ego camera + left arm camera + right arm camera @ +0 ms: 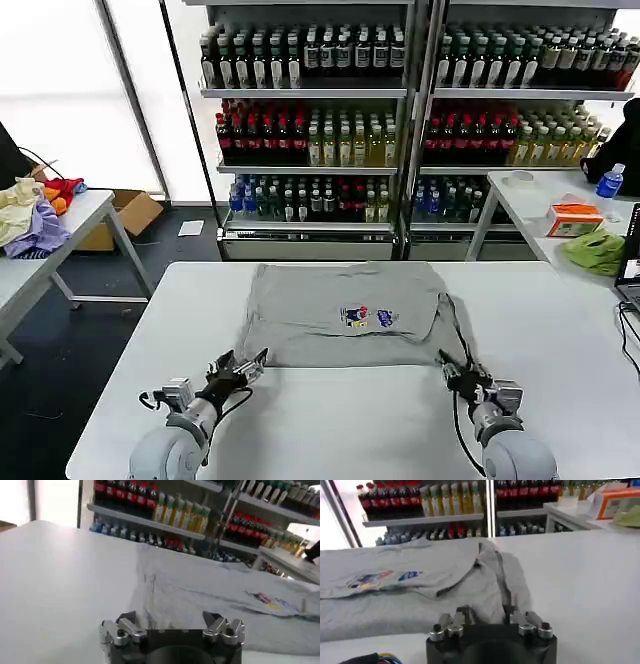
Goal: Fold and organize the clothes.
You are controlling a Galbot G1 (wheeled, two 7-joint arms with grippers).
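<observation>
Grey shirt (345, 315) lies partly folded on the white surface (560, 330), just ahead of both tools, long axis running side to side, print up. Left tool (240, 368) and right tool (452, 375) sit closed at table level, near its front corners.

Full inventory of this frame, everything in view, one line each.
grey shirt: 1, grey with small multicoloured chest print, spread on the white table, partly folded
drink shelves: 2 racks, bottles red, yellow, dark, behind the table
garment pile: 1, yellow, purple, red, on the left side table
cardboard box: 1, brown, floor at left
lime-green cloth: 1, right side table
orange box: 1, right side table
blue bottle: 1, right side table
left gripper: closed, at the shirt's near left edge
right gripper: closed, at the shirt's near right corner
</observation>
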